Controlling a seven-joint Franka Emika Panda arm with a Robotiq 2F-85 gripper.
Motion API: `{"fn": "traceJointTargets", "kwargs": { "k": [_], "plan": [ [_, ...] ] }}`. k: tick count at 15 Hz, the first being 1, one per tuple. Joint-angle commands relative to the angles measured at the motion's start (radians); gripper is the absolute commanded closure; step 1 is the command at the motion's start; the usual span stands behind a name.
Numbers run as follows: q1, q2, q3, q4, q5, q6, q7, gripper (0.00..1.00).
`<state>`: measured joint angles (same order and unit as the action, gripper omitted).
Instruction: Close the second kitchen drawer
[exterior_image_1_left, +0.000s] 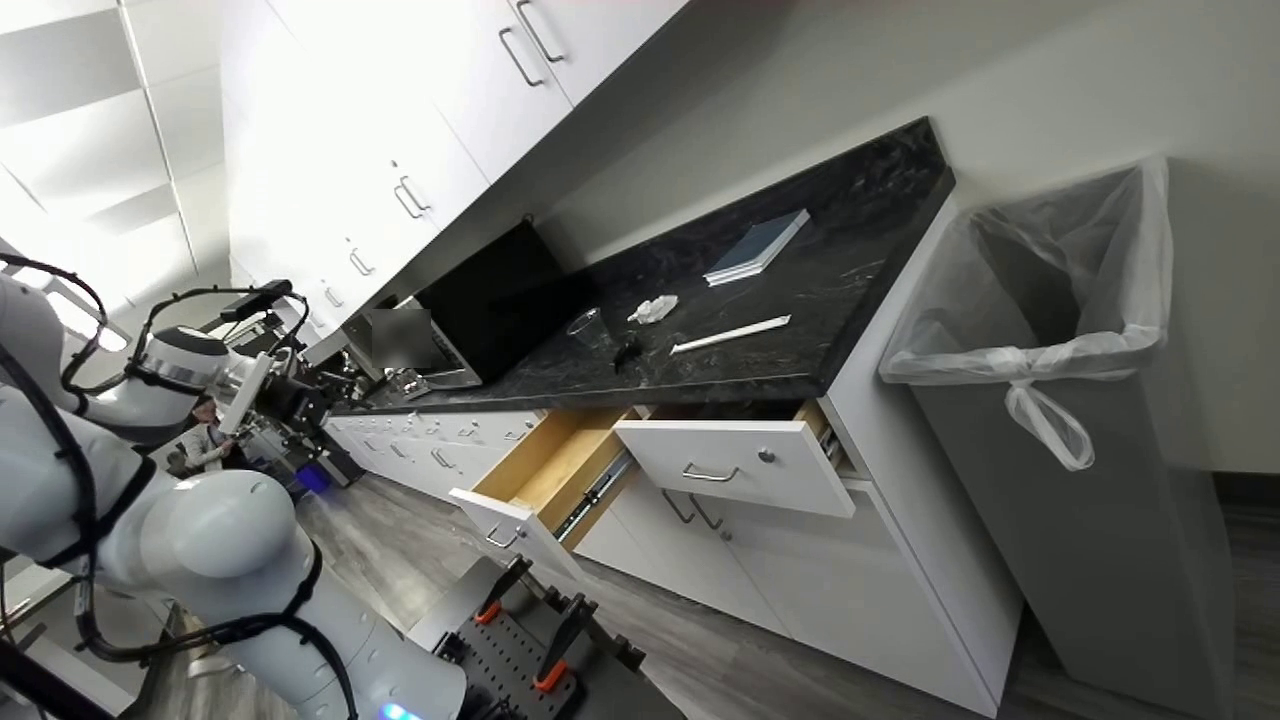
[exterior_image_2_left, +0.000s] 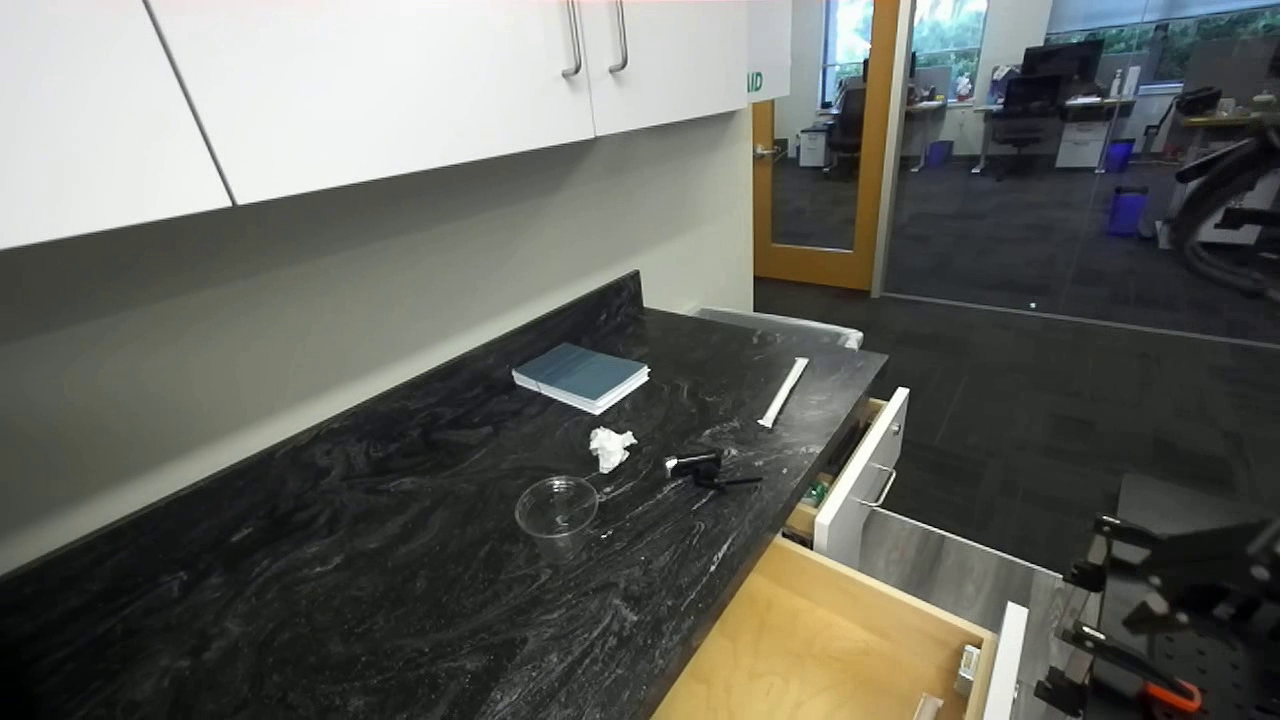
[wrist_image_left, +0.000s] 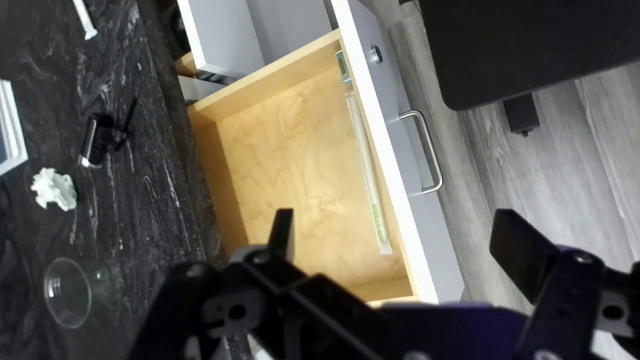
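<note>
The second kitchen drawer is pulled far out. Its box (exterior_image_1_left: 560, 470) is light yellowish wood with a white front; the wood inside also shows in an exterior view (exterior_image_2_left: 820, 640). In the wrist view the drawer (wrist_image_left: 290, 165) lies below the gripper, with a silver bar handle and a lock on its front. A long wrapped straw (wrist_image_left: 367, 170) lies inside along the front. My gripper (wrist_image_left: 395, 215) is open and empty above the drawer's front edge, one finger over the inside and one beyond the front. In an exterior view the gripper (exterior_image_1_left: 315, 430) is small and dark.
A neighbouring white-fronted drawer (exterior_image_1_left: 735, 465) is partly open; it shows too in an exterior view (exterior_image_2_left: 865, 480). The black countertop (exterior_image_2_left: 400, 560) holds a clear cup (exterior_image_2_left: 557, 510), crumpled paper (exterior_image_2_left: 610, 448), a black item, a straw and books. A dark platform with clamps (exterior_image_1_left: 530, 640) stands before the drawers.
</note>
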<state>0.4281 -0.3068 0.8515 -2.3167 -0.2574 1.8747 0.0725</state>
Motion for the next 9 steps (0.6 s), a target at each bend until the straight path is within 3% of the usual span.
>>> {"fn": "traceJointTargets", "kwargs": {
  "k": [1, 8, 9],
  "plan": [
    [0.007, 0.118, 0.063, 0.004, -0.160, 0.011, -0.021, 0.00],
    [0.018, 0.115, 0.052, -0.001, -0.153, -0.004, 0.003, 0.00],
    [0.024, 0.126, 0.078, -0.015, -0.196, -0.017, 0.012, 0.00]
  ]
}}
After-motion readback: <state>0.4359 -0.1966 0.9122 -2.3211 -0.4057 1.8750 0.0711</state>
